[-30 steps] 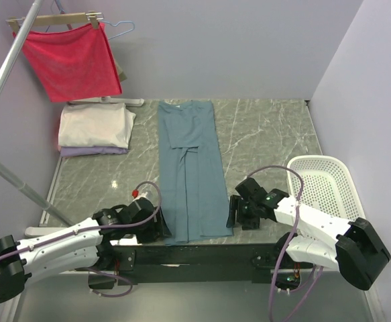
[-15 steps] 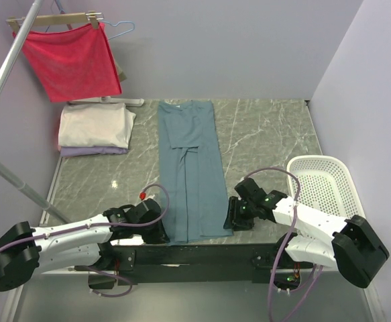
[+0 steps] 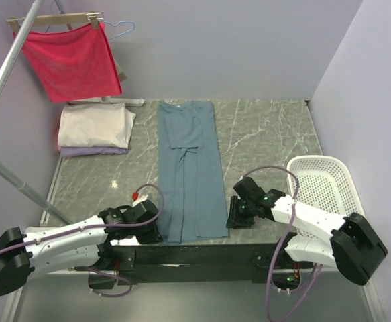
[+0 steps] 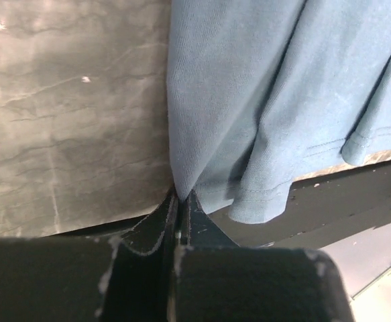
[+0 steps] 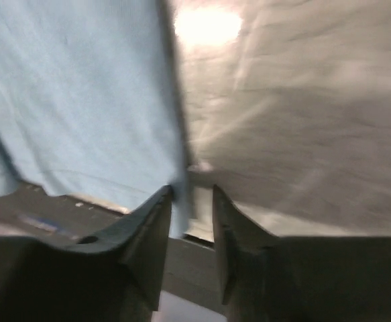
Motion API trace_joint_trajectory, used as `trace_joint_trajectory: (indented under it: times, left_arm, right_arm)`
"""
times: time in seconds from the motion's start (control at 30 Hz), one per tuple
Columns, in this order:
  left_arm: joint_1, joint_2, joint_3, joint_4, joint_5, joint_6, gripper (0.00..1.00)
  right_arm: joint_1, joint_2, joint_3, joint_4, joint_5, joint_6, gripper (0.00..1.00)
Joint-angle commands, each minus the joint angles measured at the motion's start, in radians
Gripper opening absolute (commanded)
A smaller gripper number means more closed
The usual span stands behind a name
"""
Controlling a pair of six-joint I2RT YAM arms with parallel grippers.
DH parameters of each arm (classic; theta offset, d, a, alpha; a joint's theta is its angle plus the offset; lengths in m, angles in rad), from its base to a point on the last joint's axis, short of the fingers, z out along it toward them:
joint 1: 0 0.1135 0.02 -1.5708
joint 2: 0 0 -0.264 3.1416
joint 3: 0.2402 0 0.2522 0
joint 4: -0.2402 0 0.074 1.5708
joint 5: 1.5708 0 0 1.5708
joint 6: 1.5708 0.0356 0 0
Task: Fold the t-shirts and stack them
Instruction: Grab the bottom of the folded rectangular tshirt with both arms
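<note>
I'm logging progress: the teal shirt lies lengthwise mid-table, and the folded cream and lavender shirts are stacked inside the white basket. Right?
No: the cream shirt lies on the lavender shirt on the table, far left, not in the white basket, as the top external view shows. The teal shirt is as stated.

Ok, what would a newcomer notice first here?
The teal-blue t-shirt lies in a long strip down the middle of the table, the left gripper pinched shut on its near-left corner, the right gripper open at the near-right edge. A red cloth hangs far left near the folded stack.
</note>
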Motion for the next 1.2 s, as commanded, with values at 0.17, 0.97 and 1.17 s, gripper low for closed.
trace_joint_trajectory:
  times: [0.17, 0.97, 1.17]
  left_arm:
    - [-0.004, 0.049, -0.010, -0.005, -0.036, 0.010, 0.01]
    - [-0.004, -0.092, -0.001, -0.103, -0.094, -0.053, 0.01]
    - [-0.004, -0.070, -0.008, -0.075, -0.086, -0.047, 0.01]
  right_arm:
    - [0.007, -0.088, 0.278, -0.107, 0.148, -0.176, 0.54]
    - [0.330, 0.616, 0.739, 0.088, -0.066, -0.282, 0.52]
    - [0.364, 0.719, 0.837, 0.048, -0.074, -0.321, 0.52]
